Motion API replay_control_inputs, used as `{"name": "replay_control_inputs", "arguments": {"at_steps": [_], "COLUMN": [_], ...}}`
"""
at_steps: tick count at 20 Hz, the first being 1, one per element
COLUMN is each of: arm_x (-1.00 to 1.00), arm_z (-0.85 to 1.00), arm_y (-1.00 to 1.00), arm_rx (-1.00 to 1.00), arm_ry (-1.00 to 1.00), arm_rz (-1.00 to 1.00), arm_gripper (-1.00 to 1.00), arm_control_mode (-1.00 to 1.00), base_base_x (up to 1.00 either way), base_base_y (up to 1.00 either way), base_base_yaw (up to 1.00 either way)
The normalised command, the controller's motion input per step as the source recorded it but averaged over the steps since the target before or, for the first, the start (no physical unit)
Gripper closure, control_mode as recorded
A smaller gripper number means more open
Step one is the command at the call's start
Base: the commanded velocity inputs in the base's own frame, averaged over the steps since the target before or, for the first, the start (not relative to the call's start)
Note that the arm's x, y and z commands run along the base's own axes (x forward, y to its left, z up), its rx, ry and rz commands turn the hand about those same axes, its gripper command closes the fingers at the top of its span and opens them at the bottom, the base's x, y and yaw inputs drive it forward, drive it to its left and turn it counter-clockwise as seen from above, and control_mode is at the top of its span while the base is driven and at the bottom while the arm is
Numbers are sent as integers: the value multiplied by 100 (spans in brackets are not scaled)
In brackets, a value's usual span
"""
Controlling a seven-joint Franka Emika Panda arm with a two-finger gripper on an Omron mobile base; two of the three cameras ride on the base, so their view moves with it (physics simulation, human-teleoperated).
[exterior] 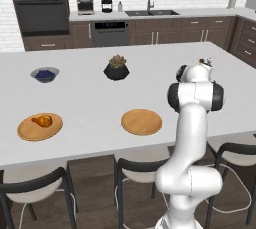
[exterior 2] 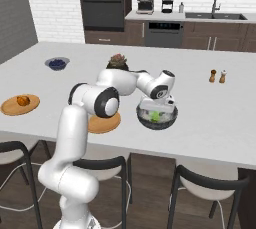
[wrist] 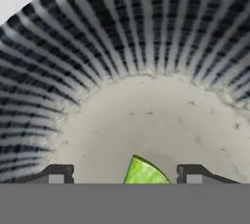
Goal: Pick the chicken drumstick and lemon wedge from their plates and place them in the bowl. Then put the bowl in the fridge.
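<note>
A: Report the island counter [exterior: 90, 103], left to right, as the left base view gives it.

B: At the far left stands a grey bowl of blue berries [exterior: 45, 75]. In front of it, near the front edge, lies one of the plates [exterior: 30, 130], and the chicken drumstick [exterior: 42, 120] rests on that plate. Toward the middle stands a black faceted pot with a succulent [exterior: 116, 68]. In front of the pot lies the second plate [exterior: 141, 122], with nothing on it. To its right the arm rises.

A: And from the right base view?

B: The order differs: the drumstick plate, the berry bowl, the second plate partly behind the arm, then the pot. Just right of that plate sits the bowl [exterior 2: 170, 120], with the lemon wedge [exterior 2: 156, 116] inside it. Farther right stand two small shakers [exterior 2: 217, 76].

A: State of the gripper?

B: The gripper [wrist: 125, 174] is down inside the bowl. In the hand view its fingertips [wrist: 57, 174] stand apart, one on either side of the wedge, with a clear gap on both sides. The jaws are released and grasp nothing. The wedge lies on the bowl's pale floor, ringed by the ribbed wall.
</note>
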Motion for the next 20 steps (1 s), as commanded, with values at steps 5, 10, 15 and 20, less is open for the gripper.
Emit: {"name": "replay_control_inputs", "arguments": {"at_steps": [5,10,15,20], "arm_x": [0,-44,-58,-22], "arm_z": [4,35,78,53], "arm_y": [1,10,36,34], "arm_rx": [0,0,1,0], "arm_ry": [0,-5,-6,-13], "arm_rz": [0,0,0,0], "arm_gripper": [-100,-100,-100,-100], "arm_control_mode": [-100,-100,-100,-100], "base_base_x": [0,0,0,0], "base_base_y": [0,0,0,0], "base_base_yaw": [0,0,0,0]}}
